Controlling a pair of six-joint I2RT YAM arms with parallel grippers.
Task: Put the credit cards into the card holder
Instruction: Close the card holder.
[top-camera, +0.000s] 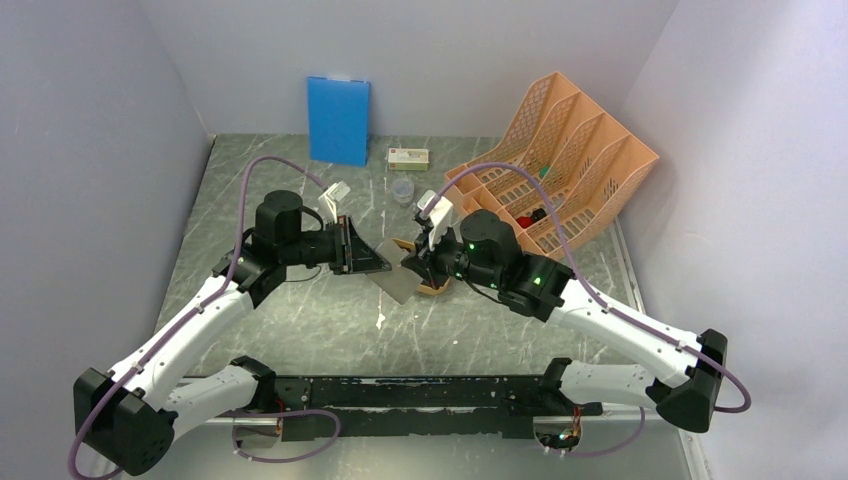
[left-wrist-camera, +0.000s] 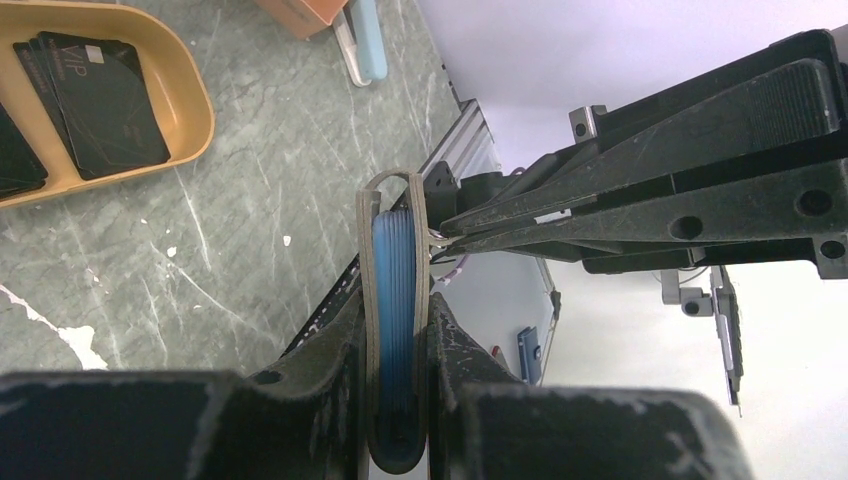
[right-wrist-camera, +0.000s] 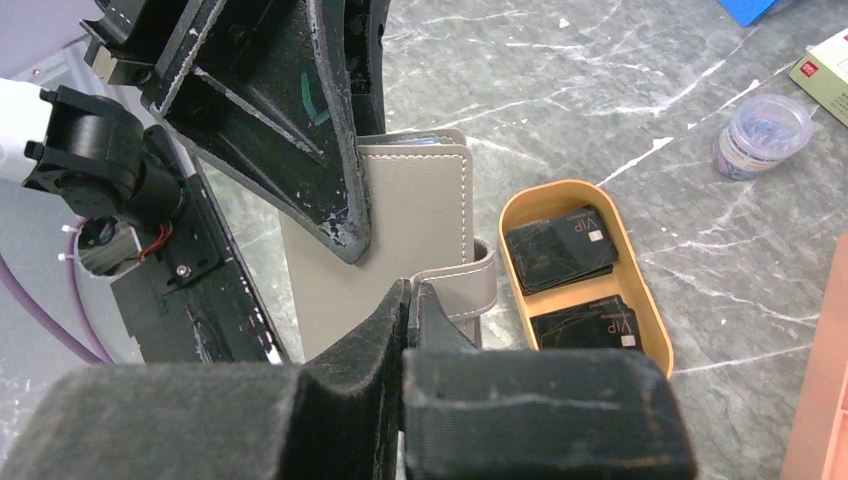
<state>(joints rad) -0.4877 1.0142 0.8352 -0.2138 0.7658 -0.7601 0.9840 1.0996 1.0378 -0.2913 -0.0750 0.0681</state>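
Observation:
The grey card holder (top-camera: 398, 282) is held up off the table between both arms. My left gripper (left-wrist-camera: 395, 315) is shut on it, a finger on each grey cover, and the blue inner pockets (left-wrist-camera: 393, 270) show edge-on. My right gripper (right-wrist-camera: 412, 290) is shut on the holder's grey strap (right-wrist-camera: 470, 285); its tips (left-wrist-camera: 445, 235) meet at the holder's edge. The left fingers (right-wrist-camera: 300, 120) press on the grey cover (right-wrist-camera: 410, 210). The black credit cards (right-wrist-camera: 560, 248) lie in stacks in a yellow tray (right-wrist-camera: 640, 290), to the right of the holder and under my right gripper (top-camera: 415, 262).
An orange file rack (top-camera: 560, 170) stands at the back right. A blue board (top-camera: 338, 120) leans on the back wall. A small box (top-camera: 408, 157) and a clear jar (top-camera: 402, 190) lie behind the grippers. The black frame rail (top-camera: 420, 390) runs along the near edge.

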